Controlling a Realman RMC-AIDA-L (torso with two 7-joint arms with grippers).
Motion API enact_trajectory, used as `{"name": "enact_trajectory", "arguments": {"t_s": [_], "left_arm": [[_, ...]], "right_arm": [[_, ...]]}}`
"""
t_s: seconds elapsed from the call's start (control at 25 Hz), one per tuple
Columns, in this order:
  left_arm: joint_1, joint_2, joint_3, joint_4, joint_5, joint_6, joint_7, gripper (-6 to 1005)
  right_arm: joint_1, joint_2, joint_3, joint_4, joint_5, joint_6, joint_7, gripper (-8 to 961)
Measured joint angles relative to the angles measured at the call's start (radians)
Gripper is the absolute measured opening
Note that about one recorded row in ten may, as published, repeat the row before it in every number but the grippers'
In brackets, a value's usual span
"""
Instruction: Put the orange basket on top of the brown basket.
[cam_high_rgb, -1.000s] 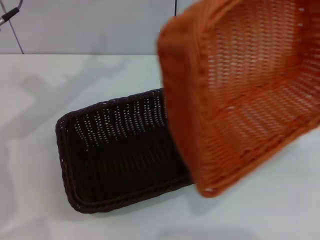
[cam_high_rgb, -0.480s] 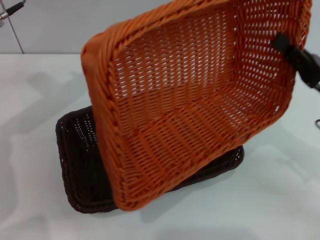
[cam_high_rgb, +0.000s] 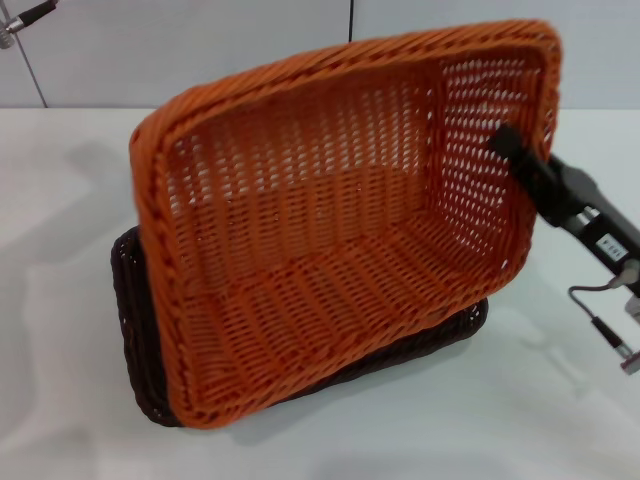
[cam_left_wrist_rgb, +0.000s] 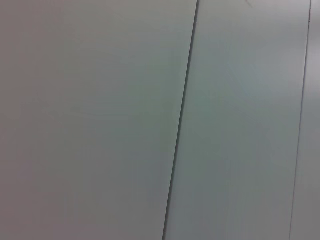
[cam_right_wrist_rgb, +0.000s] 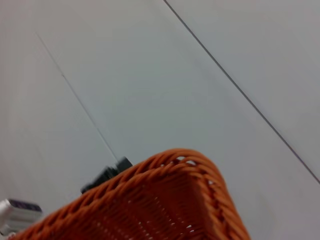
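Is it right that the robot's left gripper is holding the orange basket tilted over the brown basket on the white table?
Not quite: it is the right gripper, not the left. The head view shows it clamped on the orange basket, which is tilted over the brown basket on the white table.

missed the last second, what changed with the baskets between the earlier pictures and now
The orange basket, held by the right gripper at its right end wall, swung left across the head view and came down tilted over the brown basket, now covering most of it. The brown basket stayed put on the table.
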Motion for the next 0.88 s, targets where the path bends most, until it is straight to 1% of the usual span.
{"name": "enact_trajectory", "arguments": {"t_s": [0.12,0.32,0.4,0.48,0.52,0.6,0.68,0.72,0.76,0.8,0.88], "left_arm": [[0.0,0.003,0.001,0.0,0.0,-0.003,0.0,859],[0.002,0.004,0.002,0.0,0.0,-0.005,0.002,859],[0.003,0.004,0.002,0.0,0.0,-0.005,0.002,859],[0.003,0.002,0.001,0.0,0.0,-0.004,0.003,859],[0.004,0.001,0.001,0.0,0.0,-0.003,0.005,859],[0.006,-0.003,-0.002,0.001,-0.001,-0.001,0.006,859],[0.013,-0.01,-0.011,0.001,-0.005,0.0,0.01,859],[0.016,-0.014,-0.018,0.001,-0.007,0.0,0.016,859],[0.022,-0.02,-0.029,0.001,-0.01,0.0,0.026,859],[0.028,-0.029,-0.044,0.001,-0.012,-0.002,0.04,859],[0.043,-0.052,-0.083,0.0,-0.019,-0.006,0.081,859]], "right_arm": [[-0.007,0.0,-0.004,0.027,-0.016,0.056,-0.007,245],[-0.012,-0.002,-0.007,0.02,-0.031,0.07,0.019,255],[-0.013,-0.004,-0.007,0.011,-0.033,0.066,0.031,336],[-0.022,-0.005,-0.004,-0.029,-0.033,0.048,0.06,417],[-0.036,-0.005,0.005,-0.076,-0.022,0.02,0.083,458],[-0.042,-0.005,0.01,-0.102,-0.01,0.005,0.092,523],[-0.06,-0.006,0.014,-0.17,0.032,-0.02,0.102,588],[-0.078,-0.007,0.018,-0.239,0.088,-0.024,0.104,621],[-0.078,-0.007,0.018,-0.239,0.088,-0.024,0.104,653],[-0.086,-0.007,0.019,-0.275,0.113,-0.019,0.104,686],[-0.097,-0.009,0.022,-0.346,0.162,0.006,0.096,699]]}}
